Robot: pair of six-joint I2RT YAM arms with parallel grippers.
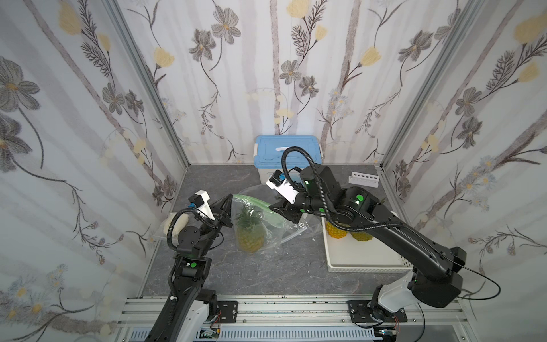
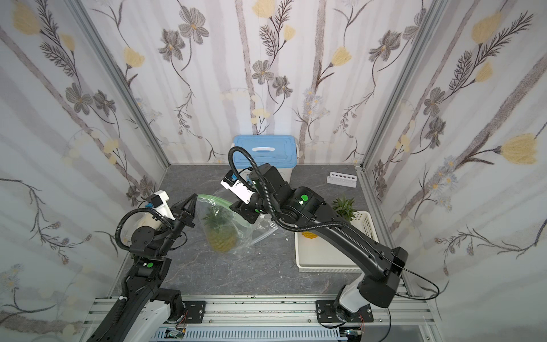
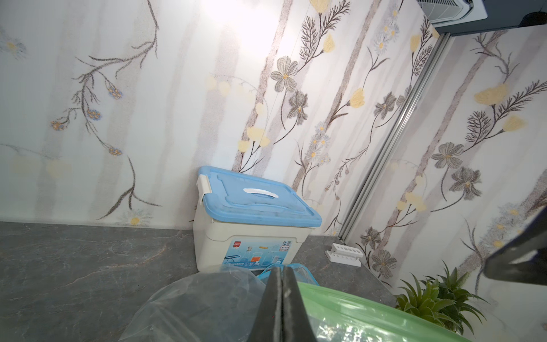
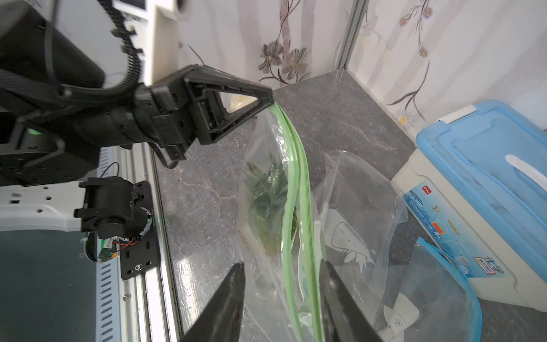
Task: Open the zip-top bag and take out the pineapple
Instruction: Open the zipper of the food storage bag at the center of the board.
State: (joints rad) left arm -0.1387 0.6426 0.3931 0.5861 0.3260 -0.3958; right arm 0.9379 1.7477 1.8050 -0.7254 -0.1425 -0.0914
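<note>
Mid-table, left claw clamping zip-top bag, right claw parted astride its rim, pineapple hazy inside.

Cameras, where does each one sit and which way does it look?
Top views: high over the front rail, looking down at the table; both arms show, with the zip-top bag between them.
Left wrist: on the left arm, facing the blue-lidded box; shut left tool shows.
Right wrist: on the right arm, facing the left tool pinching the bag; open right tool shows.
Shared: every view shows the box.
</note>
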